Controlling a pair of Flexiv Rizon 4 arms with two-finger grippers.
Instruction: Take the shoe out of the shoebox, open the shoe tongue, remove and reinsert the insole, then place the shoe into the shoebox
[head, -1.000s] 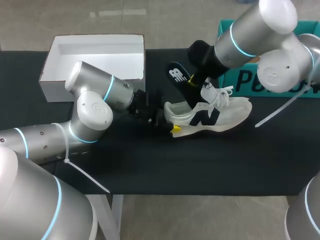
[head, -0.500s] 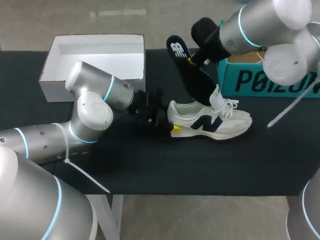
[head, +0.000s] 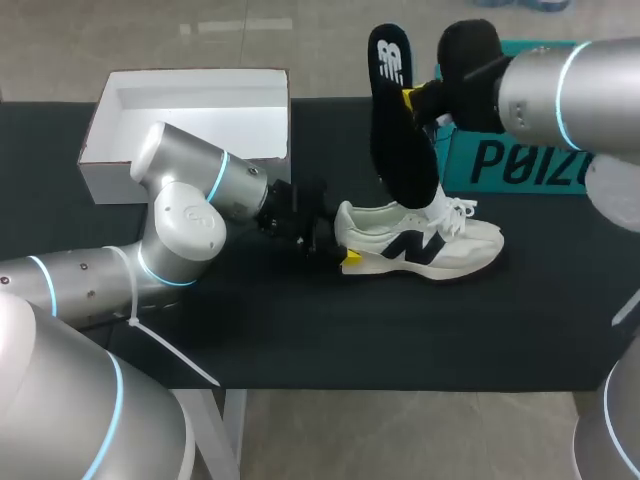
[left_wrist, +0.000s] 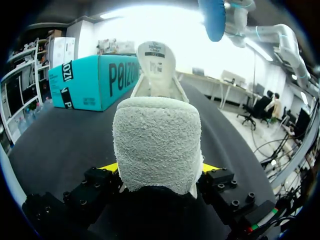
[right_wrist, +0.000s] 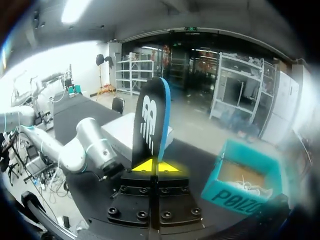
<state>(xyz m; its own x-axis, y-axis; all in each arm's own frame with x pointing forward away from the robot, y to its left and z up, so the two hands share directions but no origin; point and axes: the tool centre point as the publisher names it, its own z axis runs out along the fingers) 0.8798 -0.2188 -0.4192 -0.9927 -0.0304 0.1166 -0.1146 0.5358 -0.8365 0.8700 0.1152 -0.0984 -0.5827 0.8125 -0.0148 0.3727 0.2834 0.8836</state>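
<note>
Black cloth covers the whole table (head: 300, 330), and the white shoe (head: 420, 240) is sat upright on its sole roughly in the middle of it. The heel is clamped by the left gripper (head: 345, 258). In the left wrist view a yellow tip is pressed to each side of the fuzzy heel (left_wrist: 157, 145), so that one is clenched on the shoe for sure.

Above the shoe, the black insole (head: 400, 130) is held up on end, tilted, by the right gripper (head: 412, 100), which is pinched tight on it near its upper half. The insole's lower end is down by the shoe's opening; whether it's touching there can't be told. Its blue underside (left_wrist: 212, 17) can be seen high over the tongue from the left wrist.

Behind the shoe's toe end, a teal box (head: 520, 160) is parked on the cloth, open on top with paper inside it (right_wrist: 245, 185). Well apart from the shoe, behind and past its heel end, an open white box (head: 190, 120) is set on the cloth, with the left arm (head: 190, 210) lying between it and the shoe.
</note>
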